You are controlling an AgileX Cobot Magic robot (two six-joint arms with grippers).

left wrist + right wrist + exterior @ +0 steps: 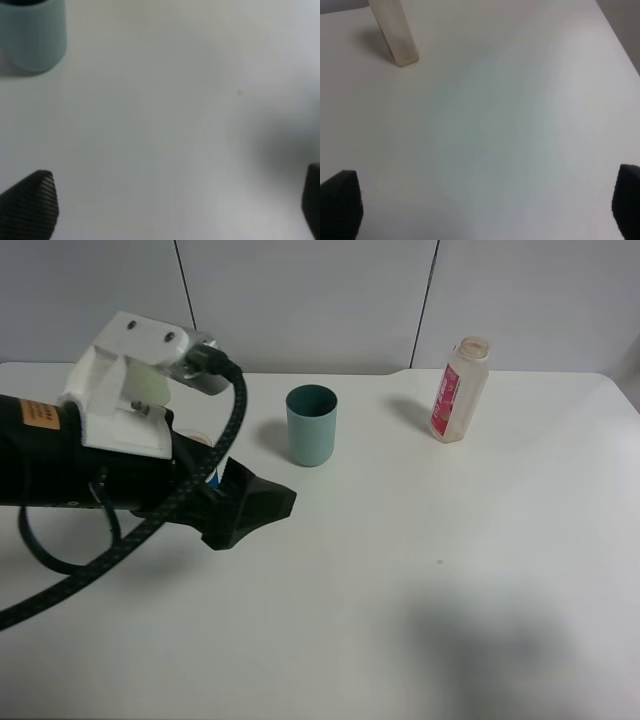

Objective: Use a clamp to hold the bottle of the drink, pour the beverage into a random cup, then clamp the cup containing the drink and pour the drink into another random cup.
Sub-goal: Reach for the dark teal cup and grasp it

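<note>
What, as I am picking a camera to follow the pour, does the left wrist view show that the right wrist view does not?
Only the left wrist view: the lower part of the teal cup and a small dark speck on the surface.
Only the right wrist view: the lower body of the whitish bottle, standing, with its shadow beside it.
Both: the bare white table and an open tool, the left tool and the right tool, each with dark fingertips wide apart and nothing between them.
</note>
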